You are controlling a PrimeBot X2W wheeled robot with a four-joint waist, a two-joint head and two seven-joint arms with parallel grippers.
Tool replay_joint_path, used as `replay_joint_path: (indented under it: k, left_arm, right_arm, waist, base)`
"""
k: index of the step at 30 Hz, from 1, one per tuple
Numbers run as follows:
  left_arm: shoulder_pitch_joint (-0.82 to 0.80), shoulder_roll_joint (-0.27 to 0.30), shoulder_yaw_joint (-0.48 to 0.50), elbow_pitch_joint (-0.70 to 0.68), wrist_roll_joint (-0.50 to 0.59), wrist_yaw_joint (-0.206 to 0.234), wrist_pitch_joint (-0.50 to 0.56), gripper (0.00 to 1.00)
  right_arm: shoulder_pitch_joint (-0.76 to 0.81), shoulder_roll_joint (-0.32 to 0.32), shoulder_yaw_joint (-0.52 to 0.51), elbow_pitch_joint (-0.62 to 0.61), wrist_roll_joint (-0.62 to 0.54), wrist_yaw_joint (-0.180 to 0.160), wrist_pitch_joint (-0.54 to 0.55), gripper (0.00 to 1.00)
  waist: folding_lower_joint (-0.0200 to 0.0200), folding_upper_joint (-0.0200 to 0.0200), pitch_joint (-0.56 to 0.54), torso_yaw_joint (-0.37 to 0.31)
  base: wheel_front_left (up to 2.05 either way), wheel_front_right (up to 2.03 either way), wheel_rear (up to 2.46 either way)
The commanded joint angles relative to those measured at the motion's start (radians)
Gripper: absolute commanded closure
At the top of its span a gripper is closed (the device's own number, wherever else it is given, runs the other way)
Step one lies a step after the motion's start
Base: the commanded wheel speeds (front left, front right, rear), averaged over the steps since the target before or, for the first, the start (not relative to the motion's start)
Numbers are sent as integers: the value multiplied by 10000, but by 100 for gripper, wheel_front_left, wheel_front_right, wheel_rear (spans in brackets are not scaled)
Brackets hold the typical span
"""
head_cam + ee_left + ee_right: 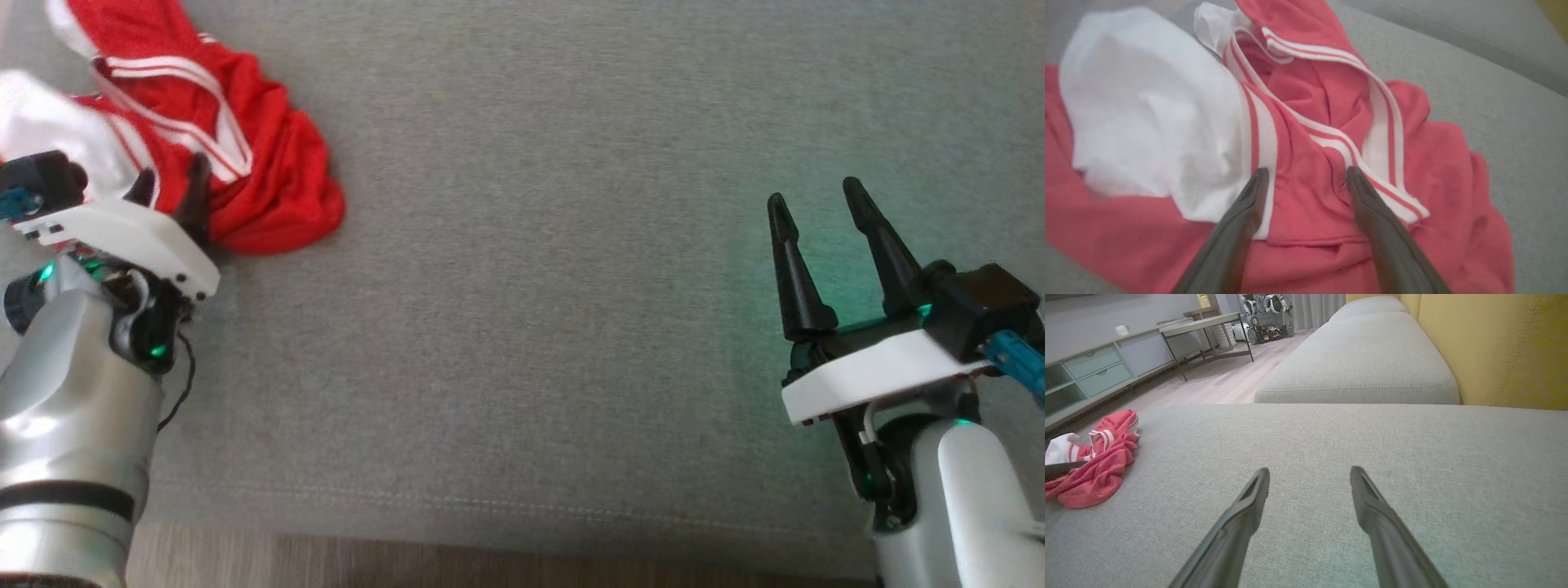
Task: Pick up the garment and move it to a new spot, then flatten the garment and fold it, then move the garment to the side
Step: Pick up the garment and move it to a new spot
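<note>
The garment [245, 155] is a crumpled red piece with white stripes and a white panel, bunched at the far left of the grey cushion [539, 286]. My left gripper [170, 181] stands open right at its near edge. In the left wrist view the two fingers straddle a red fold beside a white stripe of the garment [1310, 192]; whether the tips touch the cloth I cannot tell. My right gripper [815, 202] is open over bare cushion at the right, far from the cloth. The right wrist view shows the garment [1098, 469] far off at its left and the right gripper [1309, 477] above plain fabric.
The cushion's front seam and a strip of wooden floor [408, 563] run along the bottom of the head view. The right wrist view shows a second grey cushion [1359, 363], a yellow backrest [1502, 347], a low cabinet [1094, 371] and a metal-legged table [1208, 326].
</note>
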Motion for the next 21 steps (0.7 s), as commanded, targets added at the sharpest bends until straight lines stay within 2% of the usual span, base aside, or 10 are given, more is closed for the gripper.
replay_joint_path:
  k: [1,6,7,8,9,12,17,21]
  left_arm:
    - [-382,453,348,-93,-69,-33,60,0]
    - [-772,360,255,1198,-461,-290,707,0]
    - [-815,371,217,1375,-506,-320,790,14]
    - [-845,400,188,1518,-549,-343,809,75]
    - [-862,425,191,1634,-617,-360,776,100]
    - [-850,566,96,1842,-636,-388,399,100]
    - [-702,939,-157,1800,-266,-398,-1120,100]
    - [-473,1147,-184,1320,110,-149,-1964,100]
  right_arm:
    - [-255,-18,266,-306,68,65,-101,0]
    - [-272,-18,290,-110,254,65,-283,0]
    - [-273,-18,289,-74,287,65,-317,0]
    - [-264,-18,297,-45,334,65,-343,0]
    - [-245,-18,296,-27,388,65,-366,0]
    - [-195,-18,251,61,475,65,-453,0]
    - [-20,-18,135,172,565,65,-616,0]
    - [209,-18,5,234,594,65,-684,0]
  waist:
    - [-2,0,2,-126]
    - [-2,0,-89,-386]
    - [-2,0,-115,-434]
    - [-2,0,-146,-483]
    - [-2,0,-176,-524]
    - [-2,0,-293,-628]
    - [-2,0,-627,-722]
    - [-2,0,-1059,-696]
  base:
    - [0,0,0]
    - [0,0,0]
    - [0,0,0]
    - [0,0,0]
    - [0,0,0]
    - [0,0,0]
    - [0,0,0]
    - [0,0,0]
